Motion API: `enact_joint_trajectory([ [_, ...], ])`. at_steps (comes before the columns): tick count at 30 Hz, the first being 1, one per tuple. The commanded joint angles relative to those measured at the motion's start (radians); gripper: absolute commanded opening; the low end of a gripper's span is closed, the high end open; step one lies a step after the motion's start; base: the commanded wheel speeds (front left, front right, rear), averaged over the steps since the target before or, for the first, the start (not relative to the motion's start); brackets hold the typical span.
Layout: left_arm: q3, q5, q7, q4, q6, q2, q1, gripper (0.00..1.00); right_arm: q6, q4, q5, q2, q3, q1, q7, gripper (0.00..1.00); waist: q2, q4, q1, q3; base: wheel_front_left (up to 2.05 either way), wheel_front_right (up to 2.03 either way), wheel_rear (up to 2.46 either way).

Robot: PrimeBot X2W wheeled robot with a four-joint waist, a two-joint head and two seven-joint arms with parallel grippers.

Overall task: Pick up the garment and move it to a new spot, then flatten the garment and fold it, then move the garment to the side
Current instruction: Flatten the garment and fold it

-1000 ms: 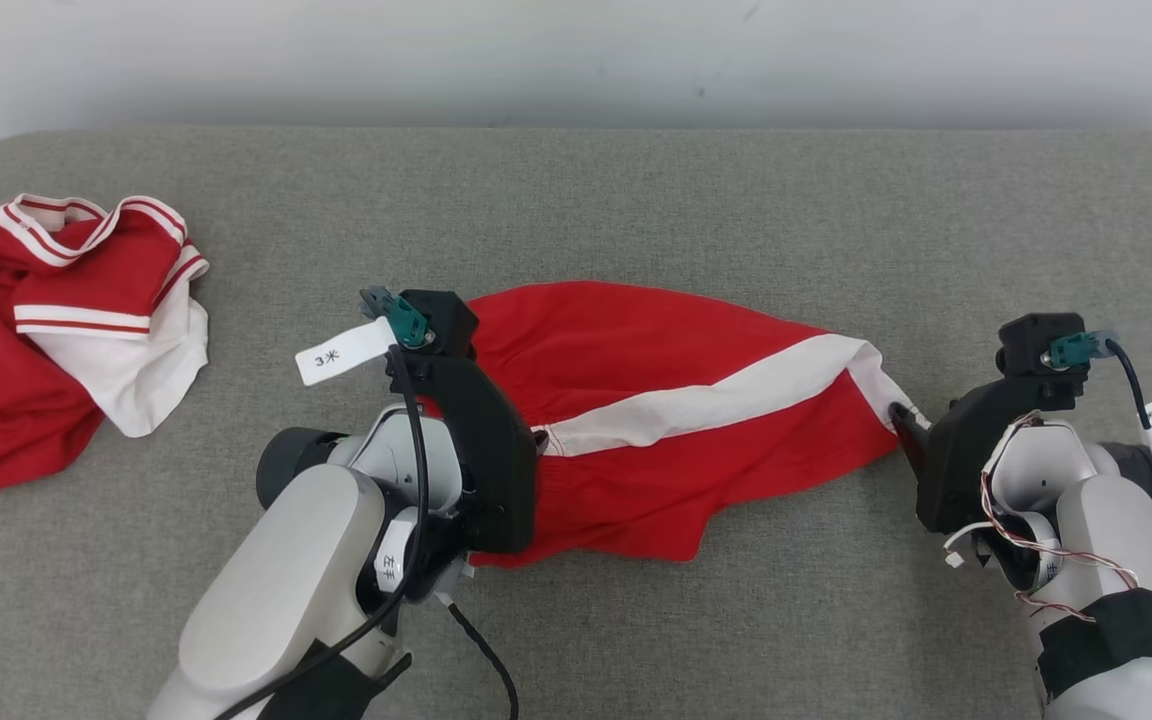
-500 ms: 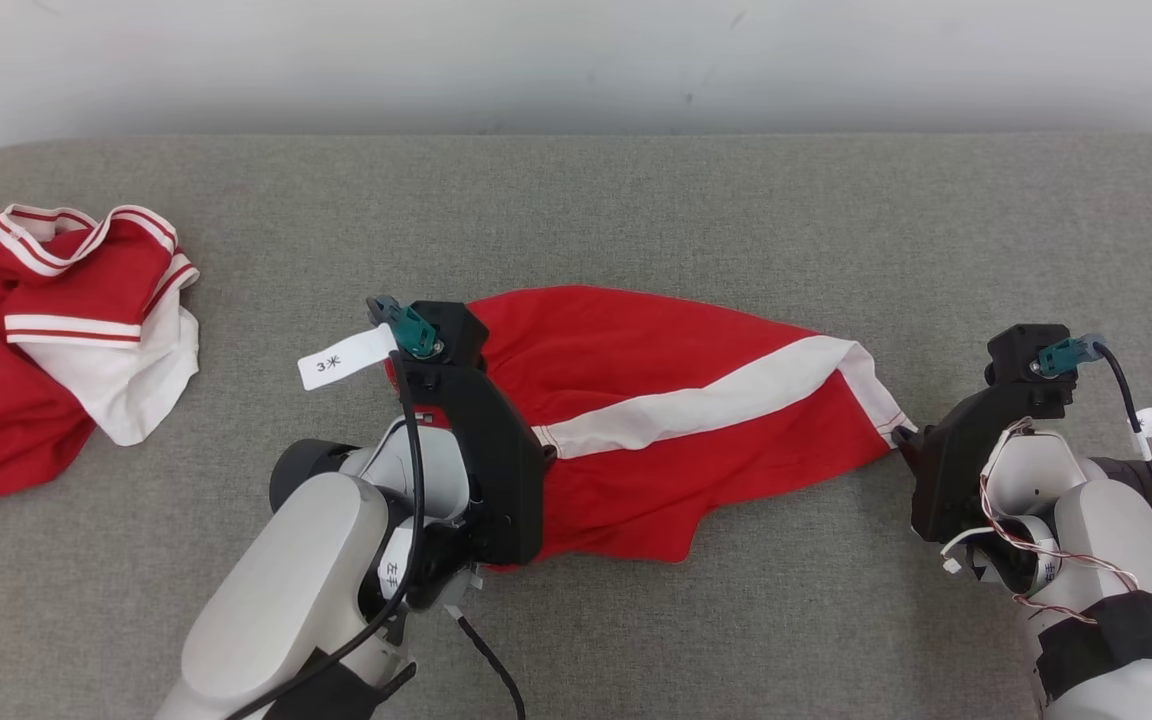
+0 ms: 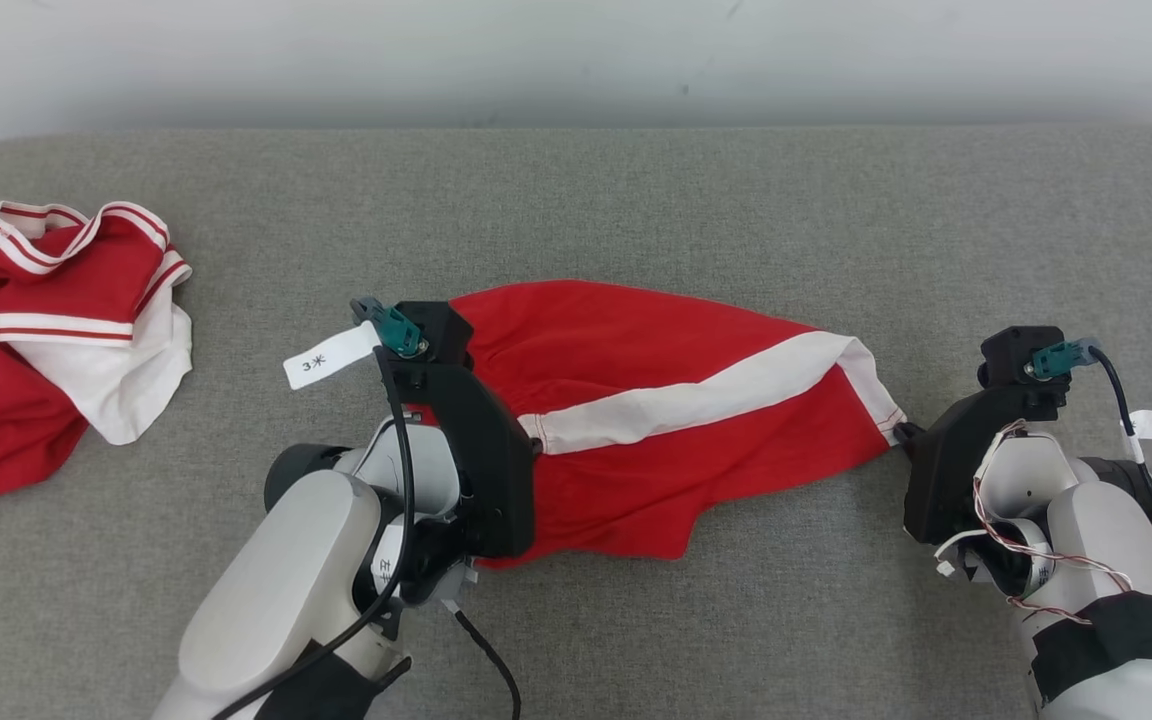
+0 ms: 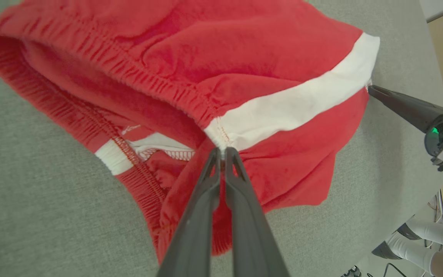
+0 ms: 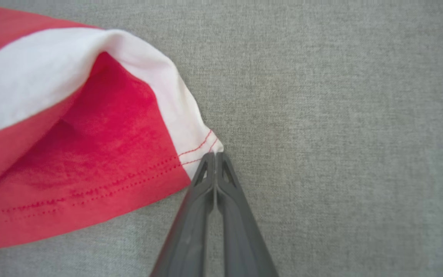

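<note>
The garment (image 3: 656, 400), red shorts with a white side stripe, lies spread across the middle of the grey table. My left gripper (image 3: 536, 445) is shut on its elastic waistband where the white stripe ends. In the left wrist view the fingers (image 4: 221, 151) pinch bunched fabric of the garment (image 4: 244, 57) there. My right gripper (image 3: 901, 432) is at the opposite end. It is shut, with its tips (image 5: 214, 154) on the very corner of the stitched leg hem of the garment (image 5: 71, 154). The right gripper's tip (image 4: 371, 88) also shows touching the stripe's far end.
A second red and white garment (image 3: 46, 350) lies crumpled at the table's left edge. The grey padded table (image 3: 636, 200) ends at a pale wall behind. A person's feet in white socks (image 4: 410, 246) stand beyond the table's edge.
Both grippers have closed, the left on the waistband and the right at the hem corner. The right gripper drew slightly lower in the picture. The camera shifted a little.
</note>
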Motion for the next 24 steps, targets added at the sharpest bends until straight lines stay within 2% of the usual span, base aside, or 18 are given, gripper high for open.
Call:
enact_joint_trajectory([
  [1,0.006,-0.006,-0.012,0.002,-0.006,0.004,-0.010,0.00,-0.001,0.002,-0.005,-0.003,0.000,-0.007,-0.012,0.00,-0.0001,0.001,0.0000,-0.003,0.00,0.00,0.00],
  [13,0.036,0.000,-0.126,-0.014,-0.005,0.002,-0.033,0.00,-0.001,-0.035,-0.005,-0.003,-0.008,-0.027,-0.129,0.00,-0.0001,0.009,0.0000,-0.029,0.00,0.00,0.00],
  [24,0.120,-0.033,-0.428,-0.005,-0.014,-0.019,-0.088,0.00,-0.001,-0.103,-0.013,-0.003,0.037,-0.095,-0.320,0.00,-0.0001,-0.005,0.0000,-0.063,0.00,0.00,0.00],
])
